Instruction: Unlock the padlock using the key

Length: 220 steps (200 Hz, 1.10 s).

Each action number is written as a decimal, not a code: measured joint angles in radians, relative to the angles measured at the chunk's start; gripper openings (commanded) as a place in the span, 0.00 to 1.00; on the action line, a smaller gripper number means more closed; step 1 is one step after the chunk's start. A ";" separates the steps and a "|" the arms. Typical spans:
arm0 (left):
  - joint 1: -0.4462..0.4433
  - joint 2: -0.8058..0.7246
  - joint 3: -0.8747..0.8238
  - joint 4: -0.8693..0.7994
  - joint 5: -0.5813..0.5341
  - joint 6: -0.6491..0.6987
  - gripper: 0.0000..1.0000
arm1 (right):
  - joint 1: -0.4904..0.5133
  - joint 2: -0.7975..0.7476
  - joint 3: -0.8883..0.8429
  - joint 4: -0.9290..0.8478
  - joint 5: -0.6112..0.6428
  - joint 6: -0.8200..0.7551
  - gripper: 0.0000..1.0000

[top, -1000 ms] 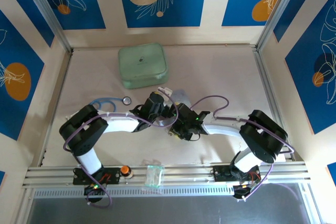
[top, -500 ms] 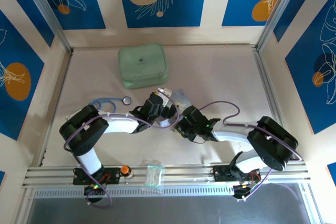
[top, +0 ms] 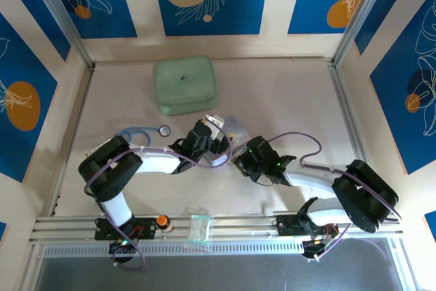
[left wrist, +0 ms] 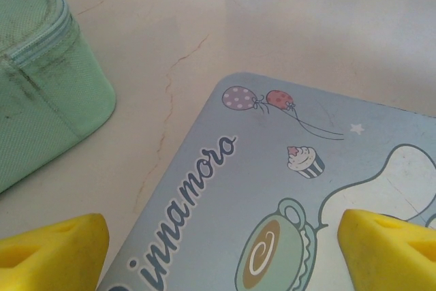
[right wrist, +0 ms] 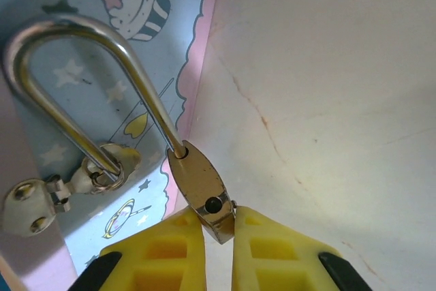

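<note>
The small brass padlock [right wrist: 201,189] is pinched at its lower end between the yellow fingers [right wrist: 163,253] of my right gripper [right wrist: 219,236], which is shut on it. Its silvery shackle [right wrist: 82,39] loops through the metal hasp ring [right wrist: 109,168] on the side of the lavender cartoon-printed tin [right wrist: 82,107]. My left gripper [left wrist: 221,257] is open just above the tin's lid [left wrist: 272,168], one yellow finger [left wrist: 54,250] off the lid's left edge, the other over the lid. In the top view both grippers meet at the tin [top: 234,125]. The key is out of view.
A mint-green zip case [top: 185,85] lies at the back, its corner [left wrist: 41,80] close to the left gripper. A blue stethoscope [top: 139,133] lies behind the left arm. An orange button [top: 162,221] and a small clear box [top: 201,228] sit on the front rail.
The right arm has swung to the right and its gripper has drawn a little right of the tin while closing further. The left arm has stayed where it was.
</note>
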 measured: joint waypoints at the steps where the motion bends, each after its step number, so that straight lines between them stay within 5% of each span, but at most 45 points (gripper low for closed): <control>1: 0.000 0.000 0.000 0.000 0.000 0.000 0.87 | -0.002 -0.001 0.000 -0.002 -0.002 -0.002 0.12; 69: 0.000 0.002 -0.013 0.028 -0.006 0.000 0.87 | -0.107 0.018 -0.047 0.008 -0.066 -0.027 0.11; 127: 0.000 0.006 -0.039 0.088 -0.008 0.024 0.87 | -0.102 0.024 0.010 -0.050 -0.041 -0.061 0.14; 145: 0.000 0.006 -0.039 0.088 -0.010 0.025 0.88 | -0.076 -0.009 0.077 -0.188 0.034 -0.116 0.22; 163: 0.000 0.006 -0.036 0.084 -0.010 0.025 0.88 | -0.016 -0.029 0.145 -0.302 0.111 -0.203 0.47; 220: 0.000 -0.003 -0.025 0.050 -0.004 0.023 0.88 | 0.090 0.013 0.156 -0.370 0.201 -0.525 0.63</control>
